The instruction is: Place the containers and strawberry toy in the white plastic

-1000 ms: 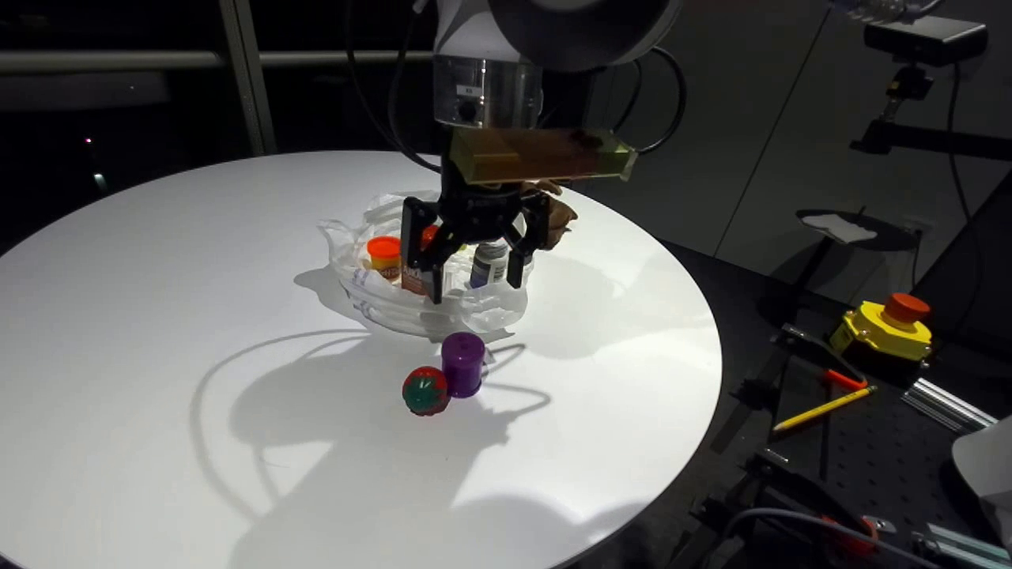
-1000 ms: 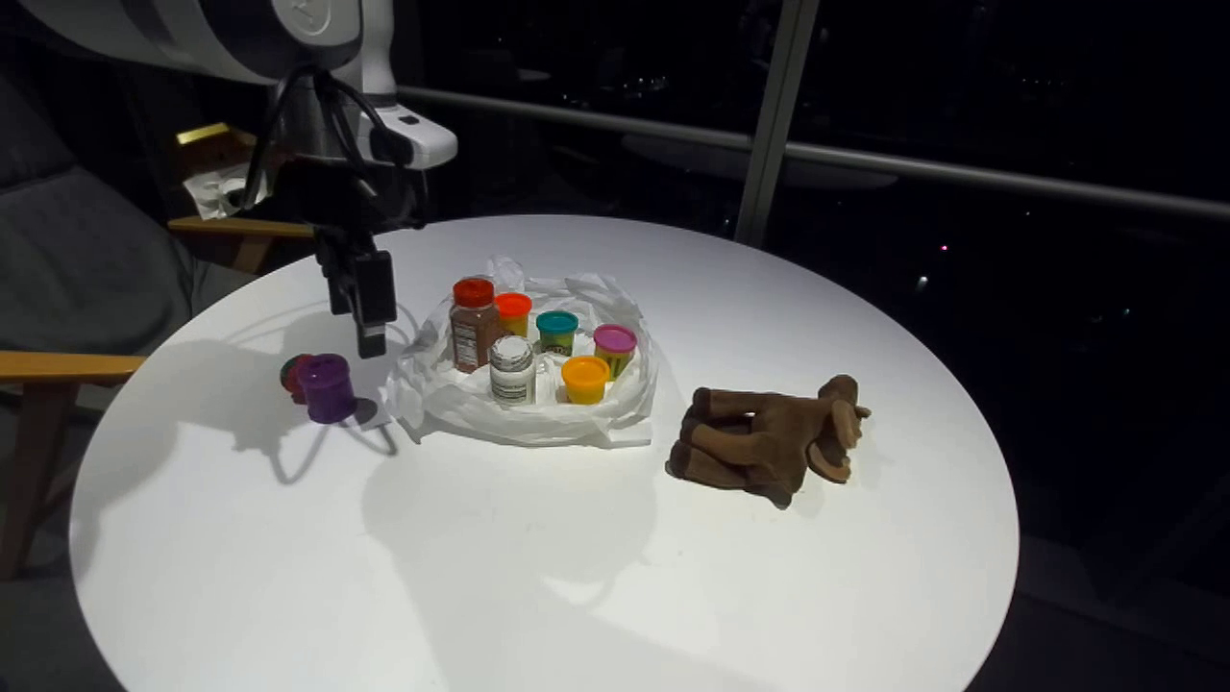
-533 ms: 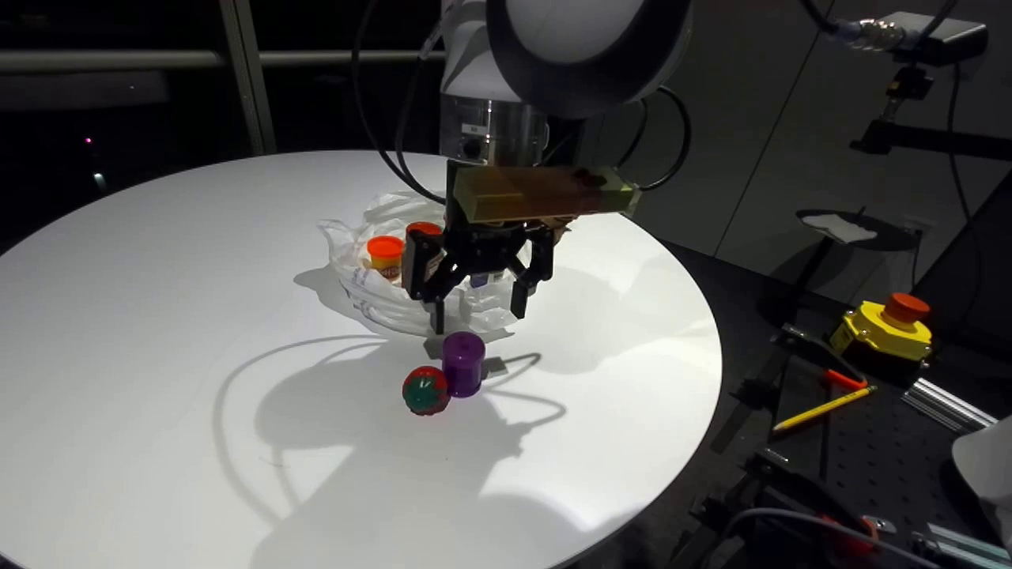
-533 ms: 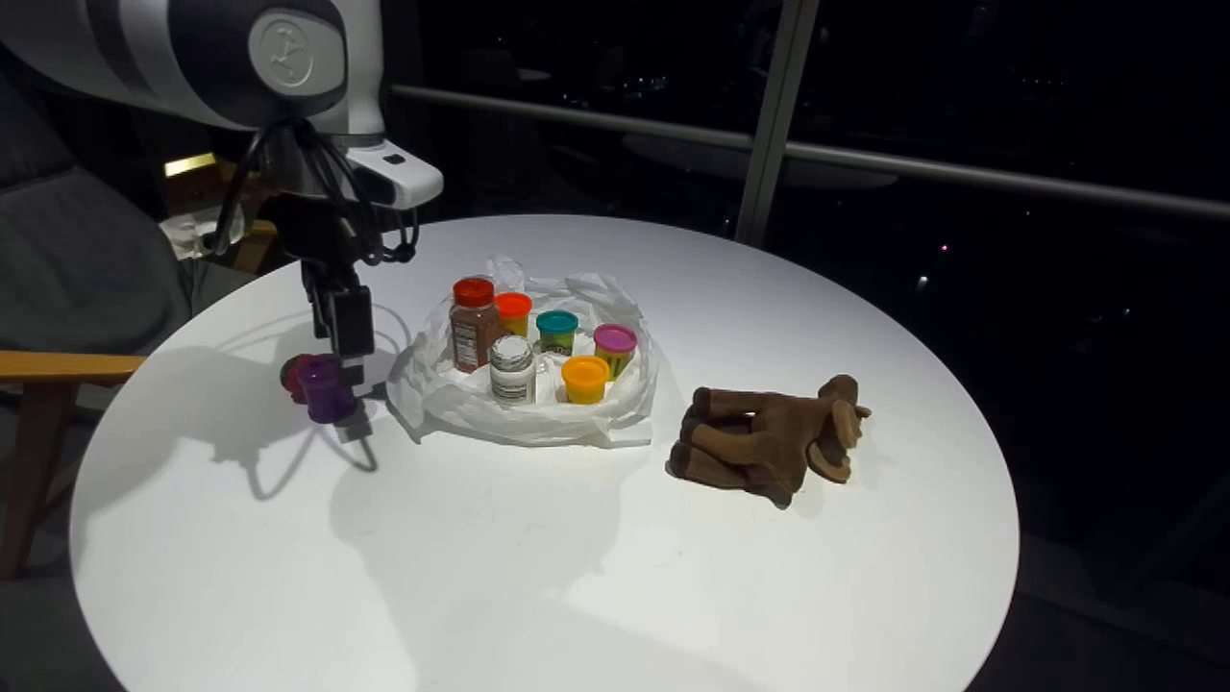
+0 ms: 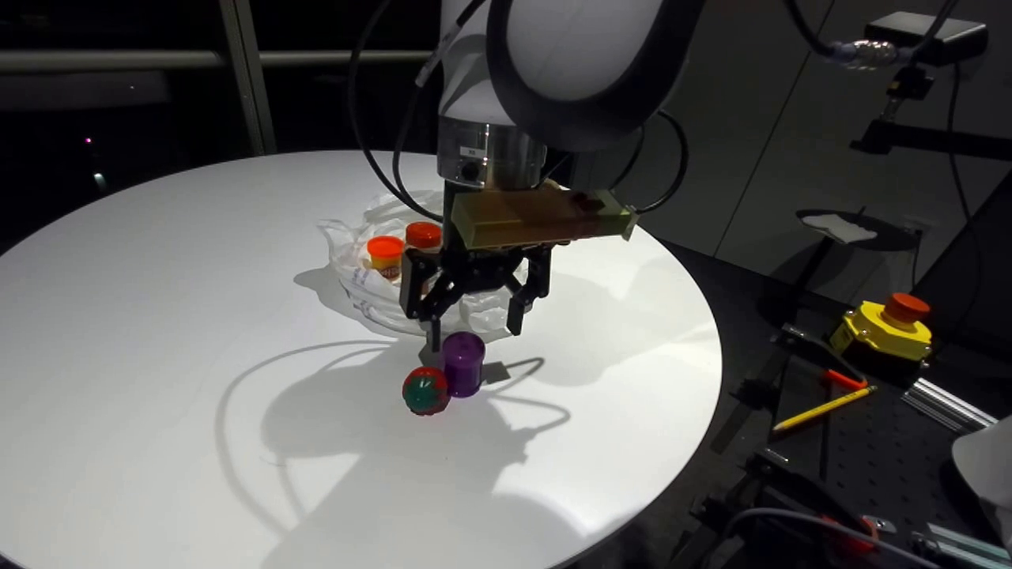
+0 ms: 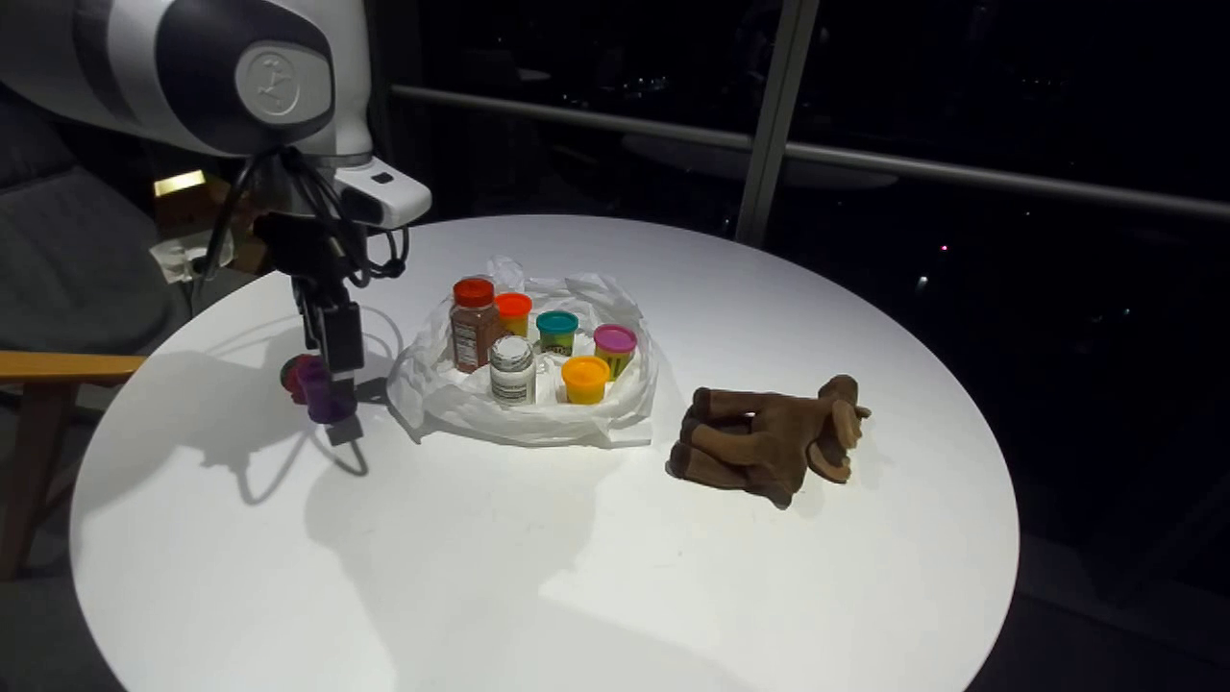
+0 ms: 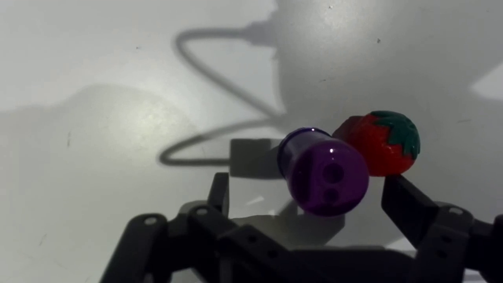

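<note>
Hovers with gripper [image 5: 474, 341] spread and empty near jar [image 7: 331, 177]; may knock strawberry [image 7: 382, 147], close beside jar, by descending off-centre.

In an exterior view, we note the round white table [image 6: 846, 577], brightly lit toward five o'clock, a wooden-armed gray chair [image 6: 58, 259] at nine and a dark window [image 6: 1009, 96] at two; in an exterior view, a seamed gray wall [image 5: 751, 118] at two and dark floor [image 5: 731, 288] at three.
</note>
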Available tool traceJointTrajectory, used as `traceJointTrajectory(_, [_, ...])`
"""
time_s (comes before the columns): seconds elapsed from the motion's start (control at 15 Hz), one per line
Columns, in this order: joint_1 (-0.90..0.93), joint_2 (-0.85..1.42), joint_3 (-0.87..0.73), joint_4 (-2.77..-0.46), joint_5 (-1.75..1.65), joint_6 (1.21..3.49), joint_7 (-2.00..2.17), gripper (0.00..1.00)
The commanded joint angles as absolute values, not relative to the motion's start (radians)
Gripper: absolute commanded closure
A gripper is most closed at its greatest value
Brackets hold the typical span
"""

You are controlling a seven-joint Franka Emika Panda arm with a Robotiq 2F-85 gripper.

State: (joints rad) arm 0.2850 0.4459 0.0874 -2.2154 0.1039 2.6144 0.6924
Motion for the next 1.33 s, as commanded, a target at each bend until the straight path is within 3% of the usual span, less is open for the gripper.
traceJointTrajectory(0.0, [0.291,0.463,0.095,-2.208,0.138,2.639,0.692,0.00])
traceJointTrajectory(0.13, [0.291,0.472,0.103,-2.207,0.144,2.646,0.685,0.00])
traceJointTrajectory(0.2, [0.289,0.476,0.110,-2.207,0.151,2.650,0.678,0.25])
traceJointTrajectory(0.33, [0.290,0.483,0.120,-2.206,0.160,2.662,0.676,0.34])
traceJointTrajectory(0.67, [0.301,0.466,0.125,-2.218,0.170,2.704,0.685,0.73])
traceJointTrajectory(1.27, [0.351,0.321,0.095,-2.238,0.103,2.674,0.715,0.73])
